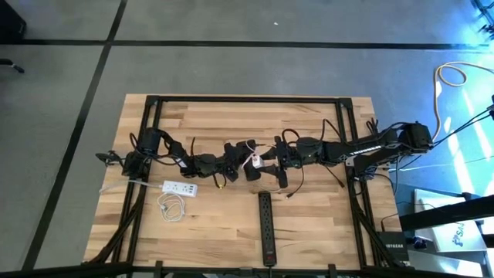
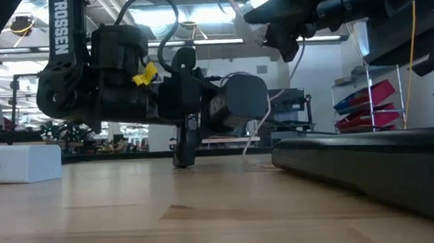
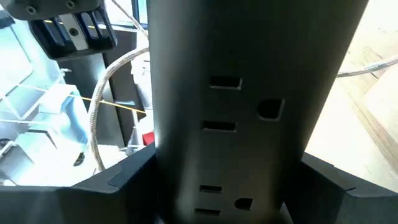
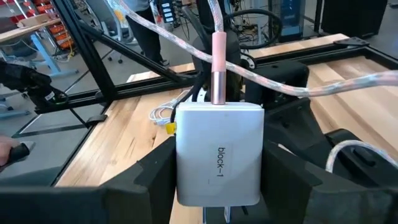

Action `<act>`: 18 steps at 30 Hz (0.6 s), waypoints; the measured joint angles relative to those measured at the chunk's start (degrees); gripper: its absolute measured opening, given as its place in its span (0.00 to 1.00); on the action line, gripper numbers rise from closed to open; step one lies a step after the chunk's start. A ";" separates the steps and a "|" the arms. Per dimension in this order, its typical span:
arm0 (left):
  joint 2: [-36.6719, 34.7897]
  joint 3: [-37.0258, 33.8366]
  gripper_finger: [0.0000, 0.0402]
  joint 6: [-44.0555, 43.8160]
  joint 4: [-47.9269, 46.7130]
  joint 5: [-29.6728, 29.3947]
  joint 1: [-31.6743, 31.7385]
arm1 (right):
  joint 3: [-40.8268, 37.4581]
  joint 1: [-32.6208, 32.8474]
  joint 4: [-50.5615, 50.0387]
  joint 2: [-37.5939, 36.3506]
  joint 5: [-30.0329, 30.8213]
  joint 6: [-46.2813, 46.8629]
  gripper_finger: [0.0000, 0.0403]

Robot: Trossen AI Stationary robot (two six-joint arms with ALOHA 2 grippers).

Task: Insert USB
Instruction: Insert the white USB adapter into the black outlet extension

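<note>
The right gripper [image 4: 217, 214] clamps a white charger [image 4: 219, 155] by its flat sides, prongs toward the wrist, a pink USB plug [image 4: 219, 68] already seated in its far face. The block looks rigid, light and smooth, so gripping its broad faces suits; the cable [image 4: 323, 84] is limp. Beyond, the left gripper [image 3: 217, 205] holds a black power strip [image 3: 249, 93] upright above mid-table.
</note>
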 joint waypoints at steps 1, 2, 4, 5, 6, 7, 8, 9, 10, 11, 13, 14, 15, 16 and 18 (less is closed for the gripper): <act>0.00 0.00 0.65 -0.59 0.01 -0.11 0.00 | 0.00 0.00 0.49 0.36 -0.60 -0.59 0.43; 0.00 -0.02 0.65 -1.25 0.02 -0.22 0.00 | -0.01 -0.01 1.07 0.86 -1.92 -1.60 0.43; 0.00 -0.02 0.65 -1.61 0.02 -0.41 0.00 | -0.35 -0.01 4.73 2.53 -5.28 -4.24 0.43; -0.01 -0.02 0.65 -1.76 0.02 -0.54 0.00 | -0.47 -0.03 7.58 3.62 -6.69 -4.86 0.43; -0.02 -0.02 0.65 -2.00 0.02 -0.72 0.00 | -0.53 -0.15 10.26 4.70 -7.65 -5.47 0.43; -0.02 -0.02 0.65 -2.16 0.02 -0.79 0.00 | -0.57 -0.13 12.17 5.73 -8.21 -5.89 0.43; -0.02 -0.02 0.65 -2.19 0.04 -0.87 0.00 | -0.57 -0.26 14.08 6.78 -8.47 -6.42 0.43; -0.02 -0.02 0.65 -2.20 0.04 -0.87 0.00 | -0.57 -0.61 15.72 7.86 -8.52 -7.06 0.43; -0.02 -0.02 0.65 -2.33 0.04 -0.87 0.00 | -0.59 -0.96 17.24 8.86 -8.53 -7.16 0.43; -0.02 -0.04 0.65 -2.63 0.04 -0.88 -0.02 | -0.63 -1.07 18.93 9.91 -8.64 -7.14 0.43; -0.02 -0.04 0.65 -3.31 0.14 -1.17 0.00 | -0.63 -1.44 21.58 12.11 -8.68 -7.12 0.43; -0.02 -0.06 0.65 -3.27 0.53 -1.46 -0.06 | -0.63 -1.64 22.40 13.30 -8.61 -7.12 0.43; 0.00 -0.14 0.65 -3.05 1.06 -1.64 -0.15 | -0.64 -2.14 23.10 14.40 -8.58 -7.07 0.43; 0.00 -0.13 0.65 -2.89 1.09 -1.69 -0.21 | -0.66 -2.62 24.16 15.51 -8.65 -6.87 0.43; -0.11 -0.17 0.65 -2.98 1.26 -1.74 -0.36 | -1.04 -4.33 28.94 17.36 -9.78 -5.19 0.43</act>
